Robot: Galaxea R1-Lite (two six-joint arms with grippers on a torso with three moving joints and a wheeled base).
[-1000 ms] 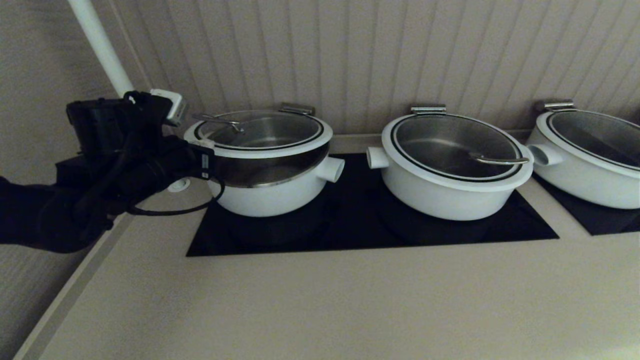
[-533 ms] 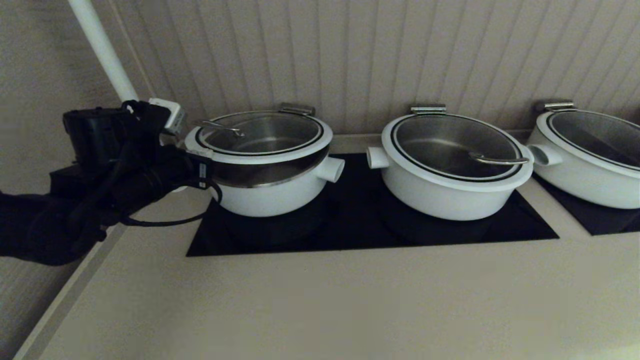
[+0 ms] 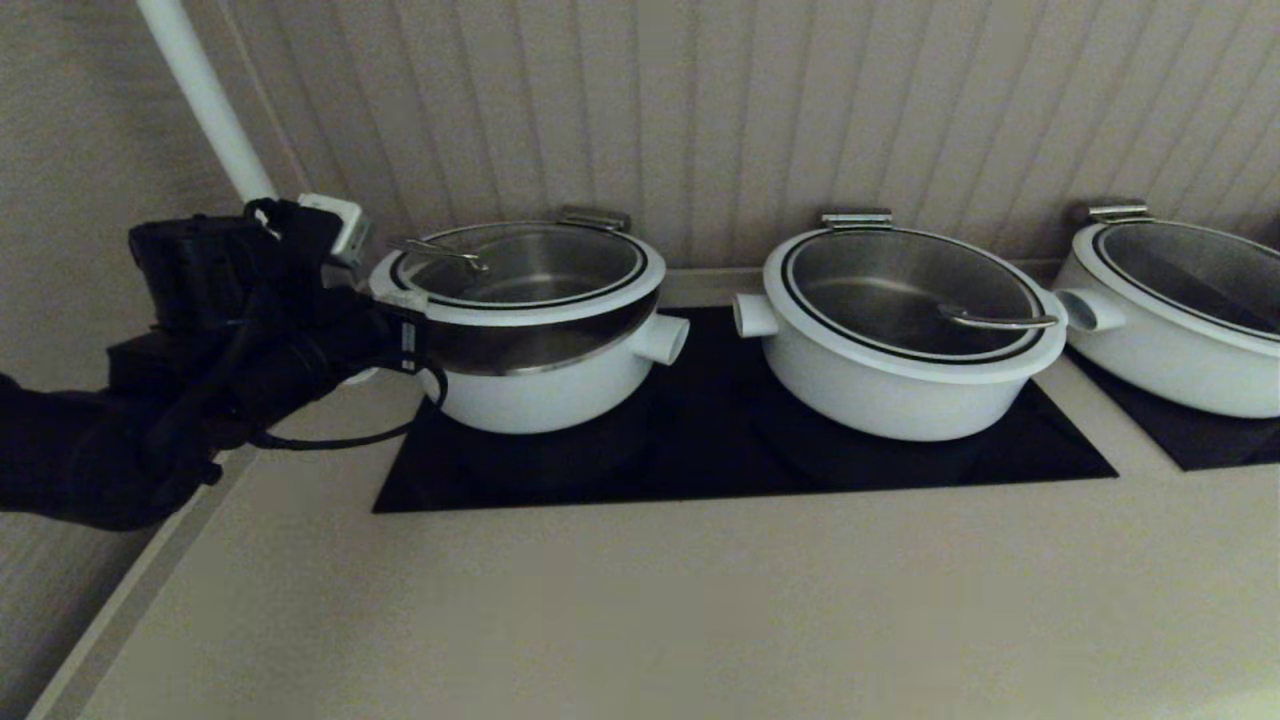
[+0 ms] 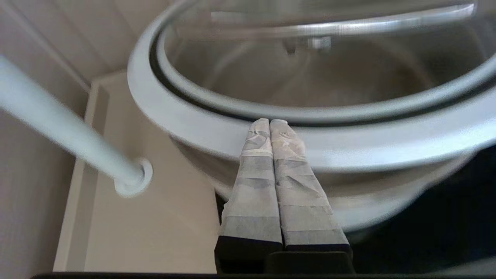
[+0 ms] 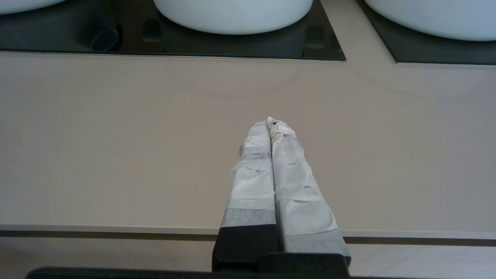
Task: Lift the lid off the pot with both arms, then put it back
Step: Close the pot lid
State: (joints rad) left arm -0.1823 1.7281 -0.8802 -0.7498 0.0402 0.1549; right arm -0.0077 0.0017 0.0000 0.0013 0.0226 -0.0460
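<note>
The left white pot [image 3: 540,395] stands on the black cooktop [image 3: 700,460]. Its glass lid with a white rim [image 3: 520,300] is tilted up at the near left side, so a steel band of the inner pot shows beneath. The lid's metal handle [image 3: 440,248] is on top. My left gripper [image 3: 398,297] is shut, with its taped fingertips pressed against the lid's left rim; in the left wrist view the gripper [image 4: 269,121] lies against the rim [image 4: 387,143]. My right gripper [image 5: 270,121] is shut and empty above the counter near its front edge, out of the head view.
A second white pot [image 3: 900,390] stands in the middle and a third [image 3: 1180,370] at the right, both with lids down. A white pipe [image 3: 205,95] rises from the counter just left of the left pot. The beige counter [image 3: 650,600] stretches in front.
My left arm has shifted slightly to the left and settled. The lid stays tilted up at about the same height.
</note>
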